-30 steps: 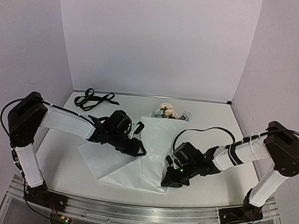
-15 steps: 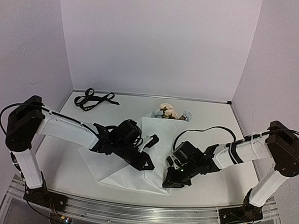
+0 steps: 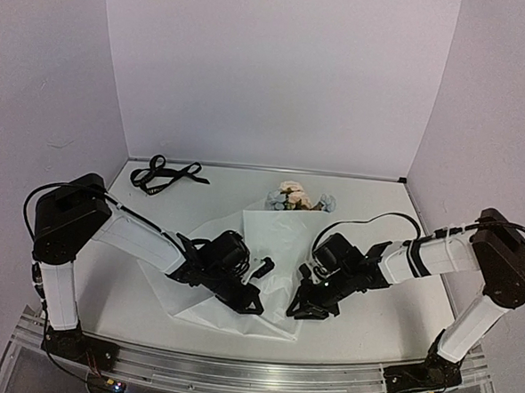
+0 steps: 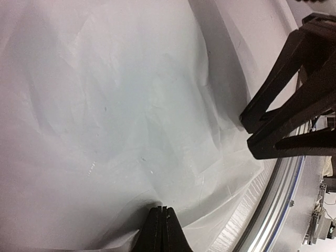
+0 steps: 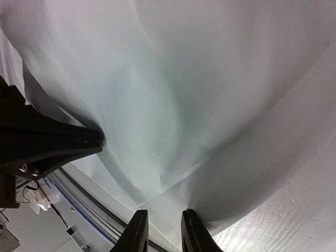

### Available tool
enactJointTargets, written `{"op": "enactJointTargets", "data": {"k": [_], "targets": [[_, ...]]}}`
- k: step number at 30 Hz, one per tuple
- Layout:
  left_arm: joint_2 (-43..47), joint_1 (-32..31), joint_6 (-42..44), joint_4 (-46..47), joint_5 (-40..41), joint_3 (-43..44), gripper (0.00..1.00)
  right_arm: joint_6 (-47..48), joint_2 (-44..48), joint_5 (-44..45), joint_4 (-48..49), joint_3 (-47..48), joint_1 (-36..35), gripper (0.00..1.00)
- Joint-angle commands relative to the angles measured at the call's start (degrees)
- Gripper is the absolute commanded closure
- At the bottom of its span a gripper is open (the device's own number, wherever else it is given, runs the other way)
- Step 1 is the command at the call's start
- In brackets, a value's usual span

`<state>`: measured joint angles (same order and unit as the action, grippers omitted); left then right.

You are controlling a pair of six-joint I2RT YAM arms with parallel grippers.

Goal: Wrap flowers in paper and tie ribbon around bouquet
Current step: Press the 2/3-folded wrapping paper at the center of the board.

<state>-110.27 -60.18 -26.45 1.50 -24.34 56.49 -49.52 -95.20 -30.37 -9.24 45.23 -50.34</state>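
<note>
White bench (image 3: 118,299) inside plain walls. The paper (image 3: 282,238) lies creased near the bench's near edge, with the flowers (image 3: 294,198) at its far edge and the ribbon (image 3: 161,174) by the far-left corner. The left gripper (image 4: 161,210) is clenched on a paper fold. The right gripper (image 5: 164,214) has its fingers slightly parted at the paper's near corner, grasping nothing

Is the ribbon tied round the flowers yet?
No, the ribbon lies loose by itself, well left of the flowers.

Top view high behind, looking down, 2 wrist views close over same paper (image 4: 131,105)
</note>
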Motion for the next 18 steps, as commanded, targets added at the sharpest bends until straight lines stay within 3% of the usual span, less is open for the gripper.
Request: {"op": "enactJointTargets", "data": {"k": [1, 18], "targets": [[-0.7, 0.1, 0.1, -2.7, 4.5, 0.6, 1.0, -0.7, 0.9, -1.9, -0.3, 3.8, 3.9, 0.74], [-1.5, 0.1, 2.2, -5.4, 5.5, 0.9, 1.0, -5.7, -15.2, -5.1, 0.4, 17.3, 20.8, 0.74]]}}
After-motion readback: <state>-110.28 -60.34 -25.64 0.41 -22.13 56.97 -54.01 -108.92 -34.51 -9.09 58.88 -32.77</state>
